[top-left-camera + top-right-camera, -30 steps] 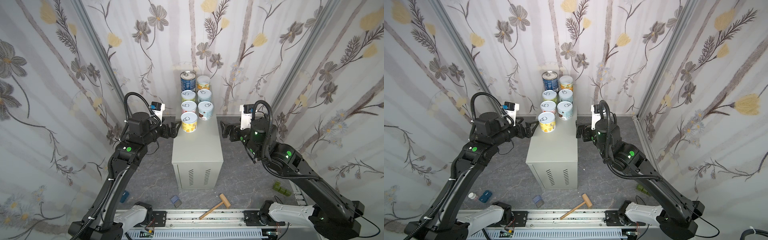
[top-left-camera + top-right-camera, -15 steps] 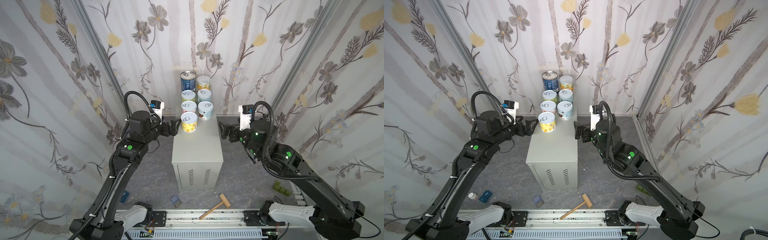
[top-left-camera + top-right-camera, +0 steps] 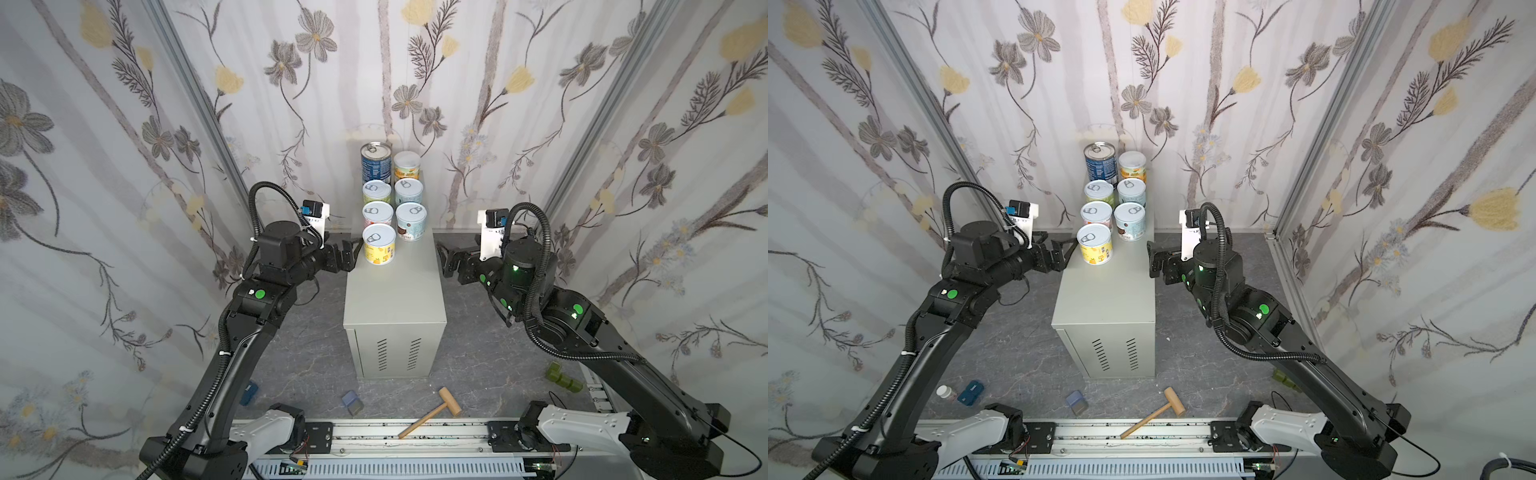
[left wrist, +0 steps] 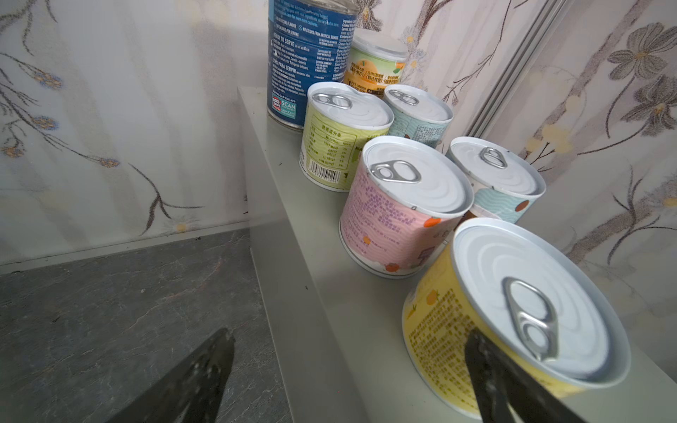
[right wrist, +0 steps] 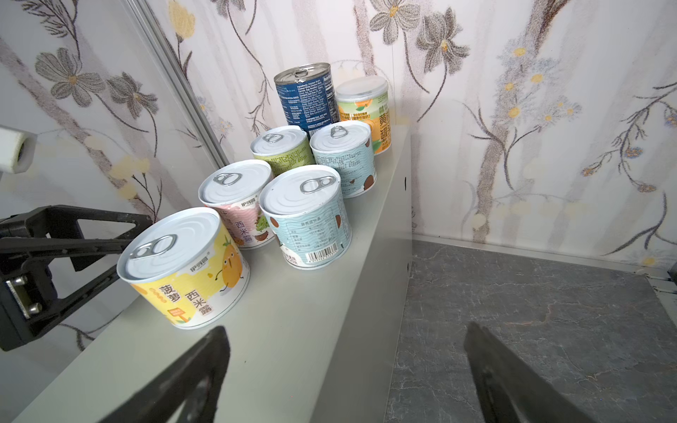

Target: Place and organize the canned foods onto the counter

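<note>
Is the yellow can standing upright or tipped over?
Upright: the yellow can stands on its base on the counter, its pull-ring lid facing up.

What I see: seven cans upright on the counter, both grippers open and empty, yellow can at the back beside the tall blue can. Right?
Not quite. The yellow can stands at the front of the group; the orange can is beside the tall blue can, as both top views show. The rest holds.

Seven cans (image 3: 379, 249) atop grey counter (image 3: 395, 291)
</note>
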You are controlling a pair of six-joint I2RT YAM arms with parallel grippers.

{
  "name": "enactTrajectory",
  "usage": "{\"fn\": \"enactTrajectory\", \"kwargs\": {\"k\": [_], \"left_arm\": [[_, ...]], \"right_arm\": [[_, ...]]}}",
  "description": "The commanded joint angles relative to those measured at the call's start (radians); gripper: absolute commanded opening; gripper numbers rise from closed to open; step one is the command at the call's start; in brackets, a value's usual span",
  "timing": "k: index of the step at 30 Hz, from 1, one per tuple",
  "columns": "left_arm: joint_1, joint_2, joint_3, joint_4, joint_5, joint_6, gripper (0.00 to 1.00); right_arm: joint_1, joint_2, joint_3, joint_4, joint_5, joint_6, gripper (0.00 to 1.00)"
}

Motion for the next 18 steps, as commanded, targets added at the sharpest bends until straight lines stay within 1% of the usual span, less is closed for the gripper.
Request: {"fn": "enactTrajectory", "kwargs": {"k": [1, 10, 11, 18], "left_arm": [[0.001, -0.015, 0.005, 0.015, -0.055, 0.013, 1.00], [0.001, -0.044, 0.009, -0.024, -0.132, 0.028, 1.00], [0.003, -0.048, 0.010, -0.029, -0.140, 0.030, 1.00], [0.006, -0.084, 0.042, -0.110, -0.238, 0.062, 1.00]], "right_arm": [[0.000, 0.003, -0.002, 0.037, -0.020, -0.019, 1.00], [0.000, 0.015, 0.010, 0.031, -0.029, -0.022, 1.00], [-0.030, 0.016, 0.014, 0.030, -0.039, -0.022, 1.00], [-0.083, -0.004, 0.031, 0.011, -0.171, -0.040, 1.00]]}}
